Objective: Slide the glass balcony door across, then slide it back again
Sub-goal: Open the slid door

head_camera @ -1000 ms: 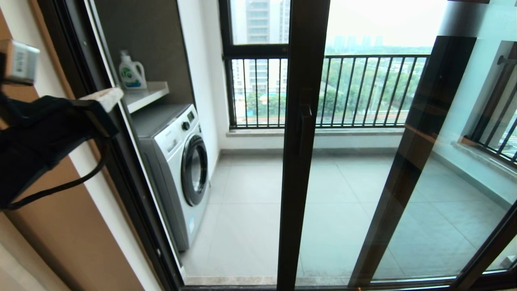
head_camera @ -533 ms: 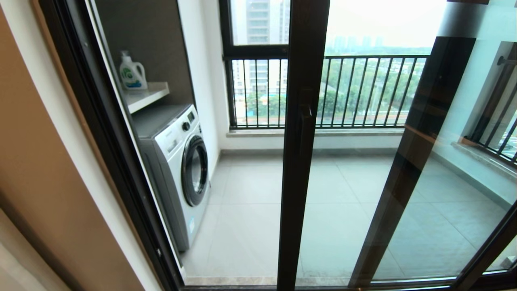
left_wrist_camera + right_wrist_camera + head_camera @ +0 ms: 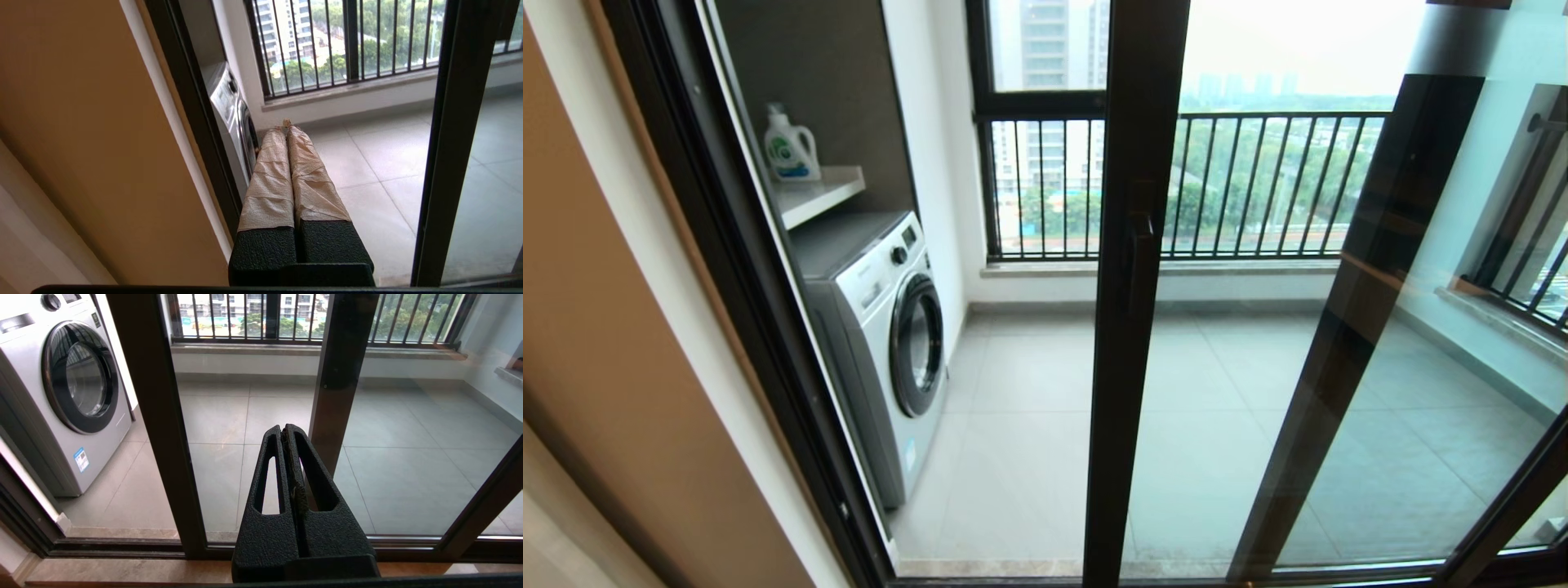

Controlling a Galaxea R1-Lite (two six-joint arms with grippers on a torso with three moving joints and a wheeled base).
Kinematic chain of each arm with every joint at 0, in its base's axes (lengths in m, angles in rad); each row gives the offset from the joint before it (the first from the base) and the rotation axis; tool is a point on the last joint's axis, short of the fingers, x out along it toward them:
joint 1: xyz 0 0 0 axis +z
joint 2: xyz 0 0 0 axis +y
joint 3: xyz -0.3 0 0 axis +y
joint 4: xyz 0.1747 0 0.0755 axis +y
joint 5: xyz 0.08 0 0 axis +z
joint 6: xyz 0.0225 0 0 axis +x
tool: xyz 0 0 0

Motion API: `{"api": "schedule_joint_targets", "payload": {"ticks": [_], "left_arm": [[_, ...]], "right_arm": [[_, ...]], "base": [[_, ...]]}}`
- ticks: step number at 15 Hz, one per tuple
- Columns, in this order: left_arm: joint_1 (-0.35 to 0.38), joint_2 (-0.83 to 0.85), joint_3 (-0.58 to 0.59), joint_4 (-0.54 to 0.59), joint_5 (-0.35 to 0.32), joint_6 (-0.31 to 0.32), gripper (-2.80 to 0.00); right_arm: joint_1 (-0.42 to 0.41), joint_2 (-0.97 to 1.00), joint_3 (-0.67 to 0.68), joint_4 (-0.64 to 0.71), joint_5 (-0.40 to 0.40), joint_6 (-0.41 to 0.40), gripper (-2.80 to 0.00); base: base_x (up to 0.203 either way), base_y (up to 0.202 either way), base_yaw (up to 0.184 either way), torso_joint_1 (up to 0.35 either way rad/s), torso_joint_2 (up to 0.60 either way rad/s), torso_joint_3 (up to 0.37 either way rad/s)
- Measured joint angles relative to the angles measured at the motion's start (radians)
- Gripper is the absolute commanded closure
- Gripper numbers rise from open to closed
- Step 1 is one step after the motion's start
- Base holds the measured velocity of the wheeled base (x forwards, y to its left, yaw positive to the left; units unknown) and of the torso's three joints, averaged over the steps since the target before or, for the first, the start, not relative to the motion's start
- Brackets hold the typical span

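Observation:
The glass balcony door point(image 3: 1131, 327) stands partly slid across, its dark upright edge at mid-view, with open doorway to its left. Its short black bar handle point(image 3: 1140, 261) sits on that edge. That upright also shows in the left wrist view point(image 3: 449, 143) and the right wrist view point(image 3: 159, 428). My left gripper point(image 3: 285, 124), its fingers wrapped in beige tape, is shut on nothing; it is low by the left door jamb, away from the handle. My right gripper point(image 3: 284, 430) is shut and empty, hanging low in front of the glass. Neither gripper shows in the head view.
A white washing machine point(image 3: 882, 343) stands inside the balcony at left, under a shelf with a detergent bottle point(image 3: 788, 147). A second dark-framed glass panel's upright point(image 3: 1356, 327) is at right. The railed outer window point(image 3: 1258, 188) is behind. An orange-brown wall point(image 3: 605, 327) is at left.
My left arm and gripper, seen at the head view's left edge one second ago, have dropped out of that view. The door has not moved.

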Motion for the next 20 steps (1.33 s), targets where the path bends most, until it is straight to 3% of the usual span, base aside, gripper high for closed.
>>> {"api": "schedule_joint_targets", "payload": {"ticks": [3,5,13,20], "left_arm": [[-0.01,-0.121,0.245,-0.005,0.031,0.019,0.0],[-0.015,-0.17,0.3,0.064,0.063,-0.009,0.0],[-0.018,-0.207,0.319,0.07,0.08,-0.111,0.0],[-0.018,-0.208,0.319,0.069,0.08,-0.115,0.0]], "right_arm": [[0.0,0.0,0.0,0.0,0.0,0.0,0.0],[0.0,0.0,0.0,0.0,0.0,0.0,0.0],[0.0,0.0,0.0,0.0,0.0,0.001,0.0],[0.0,0.0,0.0,0.0,0.001,-0.001,0.0]], "base": [[0.0,0.0,0.0,0.0,0.0,0.0],[0.0,0.0,0.0,0.0,0.0,0.0],[0.0,0.0,0.0,0.0,0.0,0.0],[0.0,0.0,0.0,0.0,0.0,0.0]]}}
